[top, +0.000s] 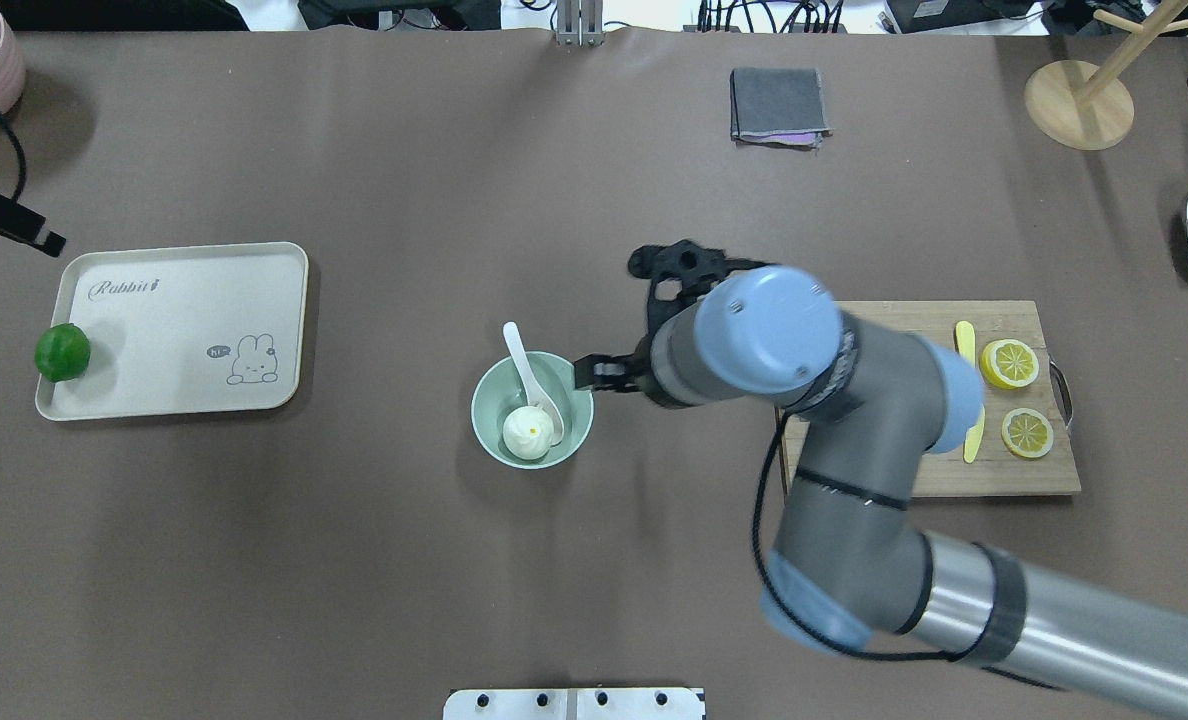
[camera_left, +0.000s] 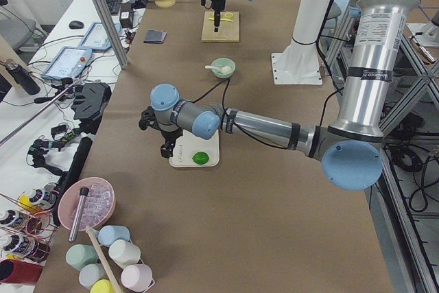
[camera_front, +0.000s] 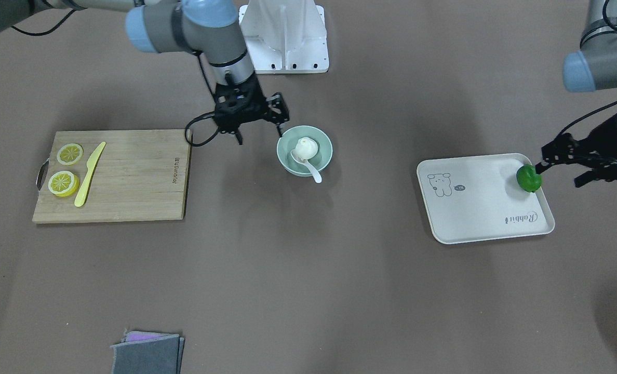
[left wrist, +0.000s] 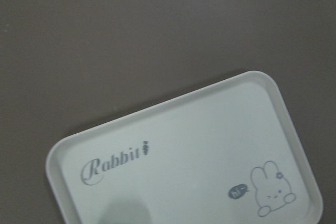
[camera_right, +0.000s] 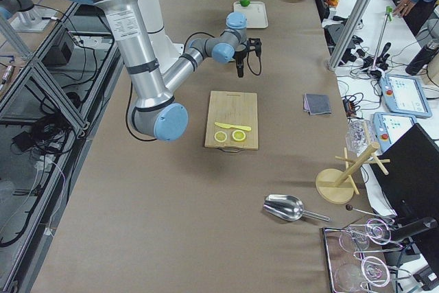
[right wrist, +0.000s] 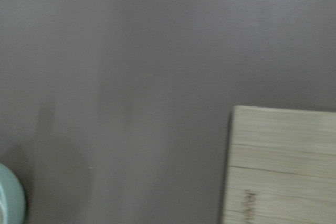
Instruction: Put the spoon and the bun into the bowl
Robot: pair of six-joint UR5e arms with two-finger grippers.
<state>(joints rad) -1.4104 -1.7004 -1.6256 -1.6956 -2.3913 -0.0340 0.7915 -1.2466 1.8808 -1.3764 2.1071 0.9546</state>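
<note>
The mint-green bowl (camera_front: 325,147) stands mid-table. The white bun (camera_front: 306,148) sits inside it. The white spoon (camera_front: 311,169) lies with its scoop in the bowl beside the bun, and its handle sticks out over the rim. The overhead view shows the same bowl (top: 489,405), bun (top: 528,433) and spoon (top: 525,368). My right gripper (camera_front: 260,136) is open and empty, raised just beside the bowl on the cutting board side. My left gripper (camera_front: 558,175) is open and empty at the far end of the cream tray (camera_front: 474,208), next to a green lime (camera_front: 528,178).
A wooden cutting board (camera_front: 132,176) holds two lemon slices (camera_front: 69,154) and a yellow knife (camera_front: 90,174). A folded grey cloth (camera_front: 147,353) lies near the operators' edge. The white arm mount (camera_front: 287,47) stands behind the bowl.
</note>
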